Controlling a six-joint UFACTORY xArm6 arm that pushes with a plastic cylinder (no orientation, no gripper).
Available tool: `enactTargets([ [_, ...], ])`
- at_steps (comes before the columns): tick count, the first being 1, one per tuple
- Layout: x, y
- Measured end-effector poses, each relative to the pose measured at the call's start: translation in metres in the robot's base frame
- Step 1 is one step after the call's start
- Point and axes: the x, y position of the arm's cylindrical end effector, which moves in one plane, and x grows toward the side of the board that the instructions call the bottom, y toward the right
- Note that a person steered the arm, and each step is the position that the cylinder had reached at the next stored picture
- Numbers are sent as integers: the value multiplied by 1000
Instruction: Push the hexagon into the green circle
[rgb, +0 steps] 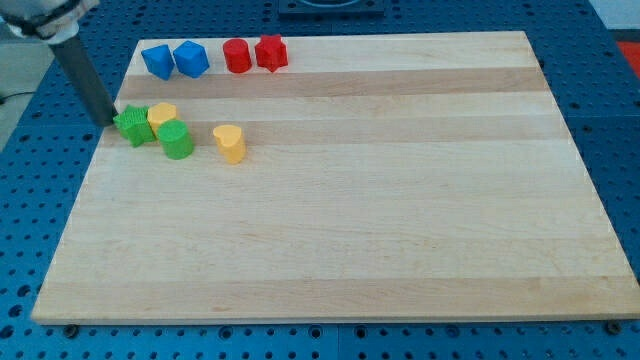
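Hexagon is my target: the yellow hexagon, far over on the view's left and well up the board. Working from the view's bottom upward, the first blocks I meet are a yellow heart and, just to its left, the green circle. Directly above that circle, to its upper left, sits the yellow hexagon, so close that I cannot tell whether the two touch. A green star presses against the hexagon's left side. My tip stands at the star's left edge, touching it or nearly so, with the star between me and the hexagon.

I have no jaws to spread or close, only this rod, so nothing is gripped and everything is done by shoving.

I judge the hexagon to be light, stiff and quick to slide on the smooth wood. It will likely spin or slip aside if I press off-centre. The place to bear on it is the upper-left face, opposite the circle, with the push running through its middle. Pushing through the star instead could scatter both blocks.

Farthest off, along the view's top, stand two blue blocks, a red circle and a red star, well apart from my work.
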Motion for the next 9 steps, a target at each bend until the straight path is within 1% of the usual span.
enactTargets([
  [1, -5, 53],
  [2, -18, 62],
  [3, -54, 73],
  [4, -62, 110],
  [5, -53, 109],
  [6, -36, 123],
  [7, -51, 167],
  [9, -12, 141],
])
